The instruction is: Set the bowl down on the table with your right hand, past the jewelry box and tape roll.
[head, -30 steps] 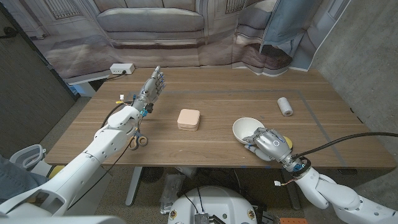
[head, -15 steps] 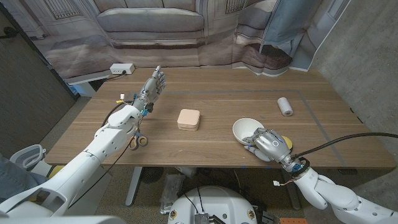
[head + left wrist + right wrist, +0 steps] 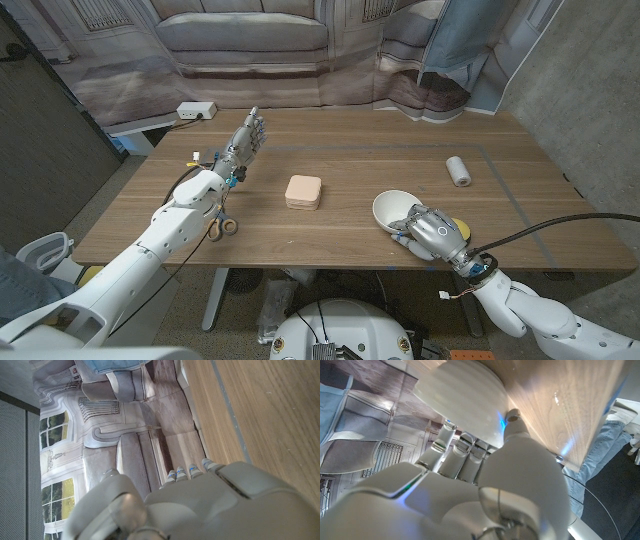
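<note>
right robot hand (image 3: 432, 231) grips the bowl (image 3: 394, 209), its near rim hidden; left robot hand (image 3: 247, 137) open above the worktop (image 3: 380, 150).

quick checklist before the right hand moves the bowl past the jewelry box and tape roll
1. Right hand holds the white bowl at its rim: ok.
2. Bowl lifted off the table: cannot tell.
3. Bare wood beyond the jewelry box and tape roll for the set-down: ok.
4. Bowl already past both: not ok, it sits nearer the robot.
5. Left hand out of the way, far across the table: ok.
</note>
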Robot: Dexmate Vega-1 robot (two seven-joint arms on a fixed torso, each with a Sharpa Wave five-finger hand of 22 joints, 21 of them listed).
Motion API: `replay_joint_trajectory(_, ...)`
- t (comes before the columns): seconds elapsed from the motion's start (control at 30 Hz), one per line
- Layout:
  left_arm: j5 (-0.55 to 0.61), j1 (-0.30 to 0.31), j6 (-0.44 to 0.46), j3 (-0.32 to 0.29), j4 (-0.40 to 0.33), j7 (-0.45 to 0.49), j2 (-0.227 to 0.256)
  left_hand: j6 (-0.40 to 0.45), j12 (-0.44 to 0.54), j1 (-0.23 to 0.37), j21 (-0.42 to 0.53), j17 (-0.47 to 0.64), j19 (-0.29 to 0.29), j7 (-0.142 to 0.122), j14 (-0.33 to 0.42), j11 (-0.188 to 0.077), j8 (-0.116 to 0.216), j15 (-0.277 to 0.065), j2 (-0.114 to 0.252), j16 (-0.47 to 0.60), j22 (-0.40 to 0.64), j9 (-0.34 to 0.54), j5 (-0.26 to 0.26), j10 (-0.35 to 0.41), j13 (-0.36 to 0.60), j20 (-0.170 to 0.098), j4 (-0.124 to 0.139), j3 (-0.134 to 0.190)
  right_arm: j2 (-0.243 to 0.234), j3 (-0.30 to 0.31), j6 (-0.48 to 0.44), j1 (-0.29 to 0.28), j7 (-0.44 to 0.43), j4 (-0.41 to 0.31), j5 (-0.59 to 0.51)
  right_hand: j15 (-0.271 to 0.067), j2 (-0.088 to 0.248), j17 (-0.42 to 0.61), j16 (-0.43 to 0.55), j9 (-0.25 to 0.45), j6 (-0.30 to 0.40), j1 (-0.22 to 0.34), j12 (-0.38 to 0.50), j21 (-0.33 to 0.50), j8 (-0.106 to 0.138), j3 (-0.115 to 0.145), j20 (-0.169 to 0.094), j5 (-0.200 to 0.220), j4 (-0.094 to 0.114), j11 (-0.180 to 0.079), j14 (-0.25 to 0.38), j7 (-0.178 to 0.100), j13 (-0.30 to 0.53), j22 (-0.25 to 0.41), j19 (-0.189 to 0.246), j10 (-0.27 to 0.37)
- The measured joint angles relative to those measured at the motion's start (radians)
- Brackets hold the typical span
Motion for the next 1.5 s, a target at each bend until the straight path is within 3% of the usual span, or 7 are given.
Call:
replay_joint_trajectory(0.03,0.0,0.0,0.0,0.0,0.0,0.0,0.0,0.0,0.0,0.0,0.0,0.0,0.0,0.0,0.0,0.0,0.0,0.0,0.0,0.0,0.0,0.0,0.0,0.0,0.0,0.0,0.0,0.0,0.0,0.0,0.0,0.0,0.005,0.0,0.003,-0.003,-0.007,-0.003,-0.004,-0.003,-0.003,-0.017,0.0,-0.016,0.0,0.027,0.0,0.0,0.023,0.001,-0.006,-0.003,0.0,0.0,0.007,-0.009)
replay_joint_trajectory(0.13,-0.001,0.0,-0.003,-0.001,0.0,-0.003,0.0,0.0,0.0,0.0,0.0,0.0,0.0,0.0,0.0,0.0,0.0,0.0,0.0,0.0,0.0,0.0,0.0,0.0,0.0,0.0,0.0,0.0,-0.005,0.003,0.0,-0.004,0.014,-0.007,0.008,0.002,-0.021,-0.009,-0.008,-0.01,-0.011,-0.061,0.0,-0.054,0.0,0.06,-0.003,0.0,0.041,0.003,-0.032,-0.011,-0.005,0.001,0.018,-0.032)
replay_joint_trajectory(0.27,-0.002,0.0,-0.004,-0.001,0.004,-0.006,0.0,0.0,0.0,0.0,0.0,0.0,0.0,0.0,0.0,0.0,0.0,0.0,0.0,0.0,0.0,0.0,0.0,0.0,0.0,0.0,0.0,0.0,-0.01,0.006,-0.004,-0.008,0.024,-0.013,0.013,0.017,-0.05,-0.03,-0.025,-0.017,0.018,-0.105,0.0,-0.104,-0.014,0.08,-0.004,0.007,0.04,0.003,-0.069,-0.061,-0.006,0.003,0.025,-0.062)
replay_joint_trajectory(0.4,-0.002,-0.004,-0.006,-0.001,0.011,-0.009,-0.001,0.0,0.0,0.0,0.0,0.0,0.0,0.0,0.0,0.0,0.0,0.0,0.0,0.0,0.0,0.0,0.0,0.0,0.0,0.0,0.0,0.0,-0.015,0.011,-0.013,-0.015,0.038,-0.023,0.016,0.039,-0.057,-0.044,-0.047,-0.016,-0.003,-0.149,0.0,-0.133,-0.027,0.091,-0.004,0.013,0.043,0.002,-0.112,-0.065,-0.01,0.003,0.024,-0.105)
replay_joint_trajectory(1.03,-0.003,-0.015,-0.007,0.003,0.021,-0.022,-0.001,0.0,0.0,0.004,0.0,0.0,0.0,0.0,0.0,0.0,0.0,0.0,0.004,0.0,0.0,0.0,0.0,0.0,0.0,0.0,0.002,-0.007,-0.03,0.035,-0.058,-0.041,0.096,-0.063,0.023,0.098,-0.117,-0.088,-0.078,-0.013,-0.165,-0.248,-0.008,-0.188,-0.061,0.083,0.003,0.031,0.07,0.013,-0.247,-0.066,-0.015,0.003,-0.037,-0.271)
replay_joint_trajectory(1.3,-0.003,-0.023,-0.004,0.006,0.032,-0.029,-0.003,0.0,0.0,0.004,0.0,0.0,0.0,0.0,0.0,0.0,0.0,0.0,0.004,0.0,0.0,0.0,0.0,0.0,0.0,0.0,0.002,-0.007,-0.037,0.045,-0.07,-0.049,0.117,-0.078,0.034,0.129,-0.167,-0.091,-0.086,-0.016,-0.291,-0.298,-0.014,-0.215,-0.068,0.057,0.002,0.064,0.081,0.023,-0.359,-0.064,-0.015,0.003,-0.046,-0.388)
replay_joint_trajectory(1.5,-0.003,-0.028,-0.003,0.009,0.041,-0.037,-0.007,0.0,0.0,0.004,0.0,0.0,0.0,0.0,0.0,0.0,0.004,0.0,0.004,0.0,0.0,0.0,0.0,0.0,0.0,0.0,0.002,-0.007,-0.046,0.056,-0.078,-0.059,0.127,-0.09,0.04,0.141,-0.173,-0.091,-0.086,-0.016,-0.318,-0.318,-0.014,-0.22,-0.068,0.049,0.002,0.071,0.089,0.034,-0.371,-0.064,-0.015,0.003,-0.046,-0.405)
